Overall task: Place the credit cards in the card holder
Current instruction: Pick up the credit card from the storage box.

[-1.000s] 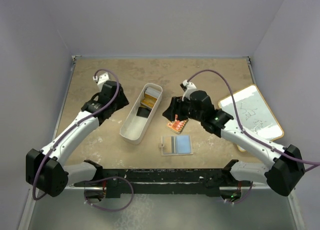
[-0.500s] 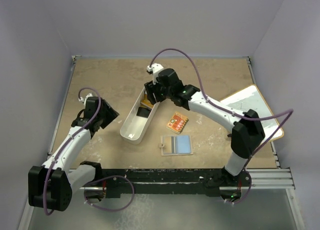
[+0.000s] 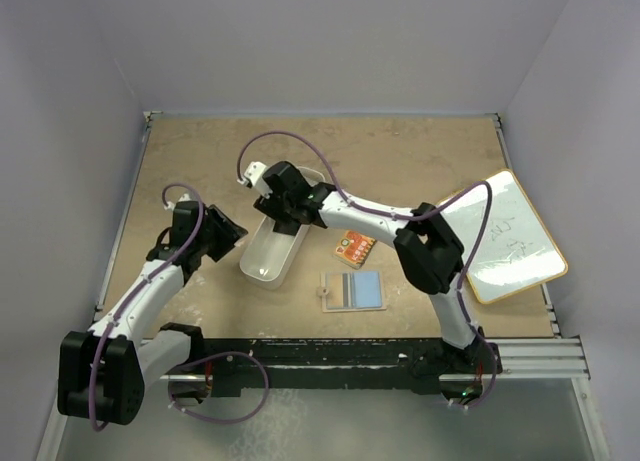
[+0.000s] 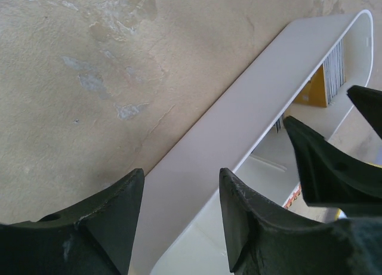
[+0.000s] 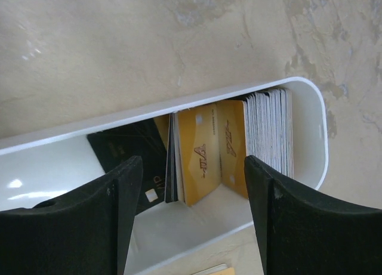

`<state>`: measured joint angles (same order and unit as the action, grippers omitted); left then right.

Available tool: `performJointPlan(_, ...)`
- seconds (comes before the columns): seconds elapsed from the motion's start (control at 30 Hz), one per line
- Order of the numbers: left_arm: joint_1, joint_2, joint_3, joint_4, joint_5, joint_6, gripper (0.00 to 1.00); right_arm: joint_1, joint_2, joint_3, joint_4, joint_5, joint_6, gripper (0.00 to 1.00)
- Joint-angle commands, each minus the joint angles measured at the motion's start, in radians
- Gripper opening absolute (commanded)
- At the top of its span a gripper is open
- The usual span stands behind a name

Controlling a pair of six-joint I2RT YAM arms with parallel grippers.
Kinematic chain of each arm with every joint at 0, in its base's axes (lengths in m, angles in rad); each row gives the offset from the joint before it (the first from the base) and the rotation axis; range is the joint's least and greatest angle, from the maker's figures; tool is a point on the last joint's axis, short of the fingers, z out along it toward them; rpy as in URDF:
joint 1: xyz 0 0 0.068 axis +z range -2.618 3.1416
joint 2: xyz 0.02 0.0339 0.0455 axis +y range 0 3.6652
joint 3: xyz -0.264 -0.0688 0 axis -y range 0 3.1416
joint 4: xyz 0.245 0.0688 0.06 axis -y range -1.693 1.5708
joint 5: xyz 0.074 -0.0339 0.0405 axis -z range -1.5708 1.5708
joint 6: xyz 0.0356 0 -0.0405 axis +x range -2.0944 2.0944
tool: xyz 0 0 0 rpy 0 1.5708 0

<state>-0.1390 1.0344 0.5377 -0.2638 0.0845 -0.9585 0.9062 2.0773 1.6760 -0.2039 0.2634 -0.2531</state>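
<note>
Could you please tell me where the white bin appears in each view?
Top external: white bin left of centre, far part under right arm.
Left wrist: bin runs diagonally, lower left to upper right.
Right wrist: bin crosses lower half, rounded end right.
Shared: gold cards standing inside, both wrist views.

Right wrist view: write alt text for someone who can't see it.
Open right gripper hovers over a white bin on a beige table. Inside, gold cards stand upright beside a pale card stack; a black card sits beside them.
</note>
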Motion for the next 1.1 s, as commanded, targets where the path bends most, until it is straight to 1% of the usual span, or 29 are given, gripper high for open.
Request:
performJointPlan(0.0,0.01,-0.004,-0.007,0.056,0.033,0.002,0.5,-0.008,0.024,0.044,0.048,0.107,-0.142,0.74)
performJointPlan(0.07,0.01,-0.005,-0.016,0.061,0.04,0.0,0.5,-0.007,0.044,0.037,0.08,0.131,-0.17,0.79)
performJointPlan(0.37,0.012,0.007,-0.054,0.076,0.059,-0.009,0.48,-0.007,0.118,0.039,0.129,0.178,-0.236,0.83)
performJointPlan(0.57,0.012,0.018,-0.066,0.088,0.075,-0.009,0.46,-0.007,0.141,0.017,0.189,0.214,-0.265,0.83)
performJointPlan(0.73,0.012,0.009,-0.072,0.084,0.077,-0.011,0.45,-0.007,0.133,-0.011,0.27,0.28,-0.311,0.76)
performJointPlan(1.07,0.012,-0.013,-0.088,0.074,0.081,-0.011,0.43,-0.01,0.096,-0.02,0.304,0.272,-0.32,0.59)
